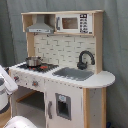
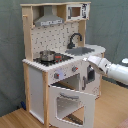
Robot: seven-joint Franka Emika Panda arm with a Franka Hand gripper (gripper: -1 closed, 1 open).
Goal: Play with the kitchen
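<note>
While you look at the second exterior view, the kitchen [image 2: 62,60] fills the middle – pot [image 2: 47,55] on the stove, then the oven door [image 2: 70,104] hanging open, then the white arm [image 2: 107,67] right by the counter. You cannot tell its gripper's state.
</note>
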